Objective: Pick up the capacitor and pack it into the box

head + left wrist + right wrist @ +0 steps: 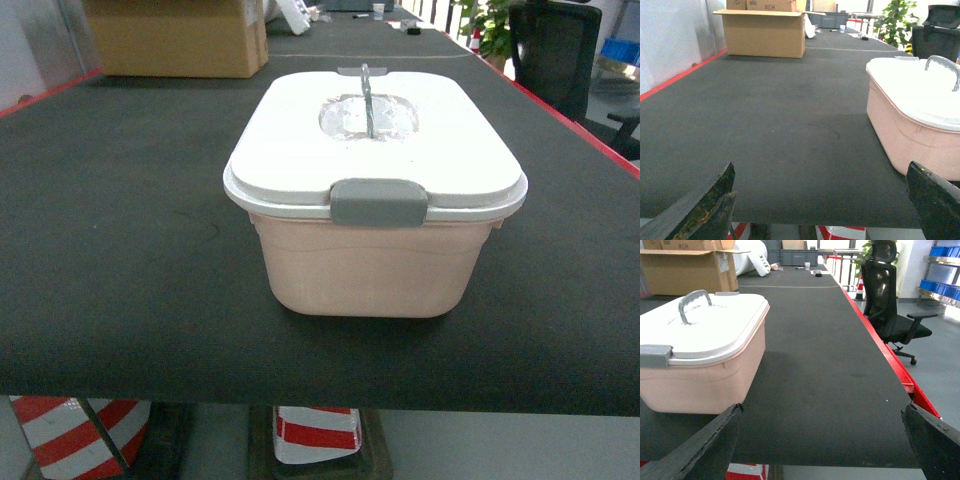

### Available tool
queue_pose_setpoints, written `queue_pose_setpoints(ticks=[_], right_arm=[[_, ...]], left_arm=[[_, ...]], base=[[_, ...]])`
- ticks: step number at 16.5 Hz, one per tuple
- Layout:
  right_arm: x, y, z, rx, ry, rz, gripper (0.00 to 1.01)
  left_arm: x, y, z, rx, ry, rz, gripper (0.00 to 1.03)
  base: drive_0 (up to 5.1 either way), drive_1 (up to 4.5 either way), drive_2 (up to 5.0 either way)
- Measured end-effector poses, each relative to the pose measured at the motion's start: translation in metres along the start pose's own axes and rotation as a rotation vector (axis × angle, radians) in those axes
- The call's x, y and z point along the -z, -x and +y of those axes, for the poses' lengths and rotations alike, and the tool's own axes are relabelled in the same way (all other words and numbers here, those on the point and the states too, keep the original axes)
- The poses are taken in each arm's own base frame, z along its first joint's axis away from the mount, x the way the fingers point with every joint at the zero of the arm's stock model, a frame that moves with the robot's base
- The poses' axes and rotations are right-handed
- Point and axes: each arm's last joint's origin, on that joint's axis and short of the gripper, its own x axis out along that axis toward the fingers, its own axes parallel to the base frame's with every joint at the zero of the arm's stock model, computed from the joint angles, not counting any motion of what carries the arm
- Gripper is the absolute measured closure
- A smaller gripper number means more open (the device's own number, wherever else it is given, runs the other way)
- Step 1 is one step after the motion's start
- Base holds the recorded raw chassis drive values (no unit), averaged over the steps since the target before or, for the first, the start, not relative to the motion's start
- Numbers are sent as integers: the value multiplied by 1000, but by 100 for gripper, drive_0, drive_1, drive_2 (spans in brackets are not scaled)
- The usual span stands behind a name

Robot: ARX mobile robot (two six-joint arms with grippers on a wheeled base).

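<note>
The box [370, 265] is a pale pink tub standing in the middle of the black table, closed by a white lid [300, 150] with a grey front clip [379, 203] and an upright grey handle [366, 95]. It also shows at the right of the left wrist view, box [900, 135], and at the left of the right wrist view, box [705, 385]. My left gripper [822, 200] is open at the table's near edge, left of the box, holding nothing. My right gripper [822, 437] is open, right of the box, holding nothing. The capacitor is out of view.
A brown cardboard carton [175, 38] stands at the far left of the table [110, 250], whose edges are red. A black office chair [887, 300] and a plant [490, 25] stand beyond the right edge. Red-and-white striped barriers [315, 435] show under the near edge.
</note>
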Motion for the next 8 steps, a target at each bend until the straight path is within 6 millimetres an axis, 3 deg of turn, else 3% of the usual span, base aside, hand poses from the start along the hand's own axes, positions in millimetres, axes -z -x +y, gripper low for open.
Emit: queue_pose_setpoints(ticks=[8], right_arm=[[0,0,0,0,0,0,3]], left_arm=[[0,0,0,0,0,0,5]], base=[[0,0,0]])
